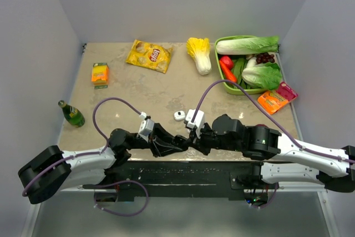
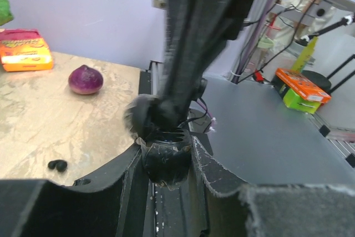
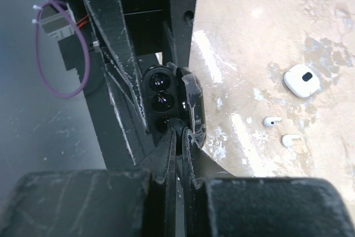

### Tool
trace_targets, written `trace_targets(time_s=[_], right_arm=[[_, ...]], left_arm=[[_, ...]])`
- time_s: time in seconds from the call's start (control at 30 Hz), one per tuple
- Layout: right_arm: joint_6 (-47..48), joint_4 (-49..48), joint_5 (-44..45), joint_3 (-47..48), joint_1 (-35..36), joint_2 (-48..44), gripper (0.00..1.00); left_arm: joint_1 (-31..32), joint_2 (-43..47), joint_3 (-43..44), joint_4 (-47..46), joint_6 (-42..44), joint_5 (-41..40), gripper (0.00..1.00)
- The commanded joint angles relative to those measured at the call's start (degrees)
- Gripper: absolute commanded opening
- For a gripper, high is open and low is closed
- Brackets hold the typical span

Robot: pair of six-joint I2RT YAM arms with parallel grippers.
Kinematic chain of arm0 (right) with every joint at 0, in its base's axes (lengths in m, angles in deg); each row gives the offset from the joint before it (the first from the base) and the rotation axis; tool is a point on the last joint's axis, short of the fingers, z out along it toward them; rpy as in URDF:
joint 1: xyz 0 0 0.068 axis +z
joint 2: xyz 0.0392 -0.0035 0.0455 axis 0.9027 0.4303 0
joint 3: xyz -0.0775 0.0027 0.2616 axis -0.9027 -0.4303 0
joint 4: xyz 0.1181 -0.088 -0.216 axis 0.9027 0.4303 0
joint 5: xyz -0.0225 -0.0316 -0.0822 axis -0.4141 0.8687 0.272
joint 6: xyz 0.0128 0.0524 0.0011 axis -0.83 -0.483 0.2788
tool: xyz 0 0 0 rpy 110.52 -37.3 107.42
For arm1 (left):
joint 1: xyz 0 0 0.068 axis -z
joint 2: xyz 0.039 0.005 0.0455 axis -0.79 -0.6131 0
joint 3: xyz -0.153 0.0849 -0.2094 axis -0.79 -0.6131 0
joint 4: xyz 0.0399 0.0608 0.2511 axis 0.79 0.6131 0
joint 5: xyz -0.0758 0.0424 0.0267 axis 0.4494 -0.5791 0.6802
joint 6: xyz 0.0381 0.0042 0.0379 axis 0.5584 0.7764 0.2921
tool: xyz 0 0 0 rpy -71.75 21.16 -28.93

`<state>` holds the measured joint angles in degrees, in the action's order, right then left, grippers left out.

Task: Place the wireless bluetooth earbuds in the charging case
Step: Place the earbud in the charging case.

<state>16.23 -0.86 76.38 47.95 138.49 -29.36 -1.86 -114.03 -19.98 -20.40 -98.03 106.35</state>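
Note:
My left gripper [image 2: 166, 162] is shut on a black charging case [image 2: 165, 158], which sits upright and open between its fingers. In the right wrist view the case's dark wells [image 3: 162, 101] face me, with the lid [image 3: 194, 106] to their right. My right gripper [image 3: 178, 131] is shut, and a small black earbud [image 3: 177, 124] is pinched at its tips, right at the nearest well. Both grippers meet at the table's front edge [image 1: 186, 140]. Another black earbud [image 2: 57, 165] lies on the table. Two white earbuds [image 3: 272, 120] [image 3: 289, 139] lie near a white case [image 3: 302, 80].
The white case [image 1: 179, 116] sits just beyond the grippers. A green bottle [image 1: 72, 114] lies at the left, and an orange box [image 1: 100, 74], a chip bag [image 1: 149, 55], a cabbage [image 1: 200, 54] and a green vegetable basket [image 1: 228, 84] stand farther back. A purple onion [image 2: 85, 79] is on the table.

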Motion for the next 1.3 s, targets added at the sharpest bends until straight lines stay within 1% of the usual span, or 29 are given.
trace_targets(time_s=[0.0,0.2,0.47,0.8,1.27], right_arm=[[-0.4,-0.9,5.7,0.5,-0.4,-0.6,0.0],[-0.6,-1.0,6.0,0.9,-0.4,-0.4,0.0],[0.7,-0.3,0.9,1.1,-0.3,0.3,0.0],[0.9,-0.4,-0.2,0.4,-0.2,0.8,0.0],[2.0,2.0,-1.3,0.3,0.3,0.2,0.0]], left_arm=[[0.4,1.2,0.4,-5.2,1.5,2.7,0.0],[0.6,1.3,0.1,-4.9,2.0,2.5,0.0],[0.4,1.7,0.2,-4.3,2.0,1.0,0.0],[0.4,1.6,1.0,-3.8,2.4,0.4,0.0],[0.4,2.1,1.7,-3.8,2.2,0.0,0.0]])
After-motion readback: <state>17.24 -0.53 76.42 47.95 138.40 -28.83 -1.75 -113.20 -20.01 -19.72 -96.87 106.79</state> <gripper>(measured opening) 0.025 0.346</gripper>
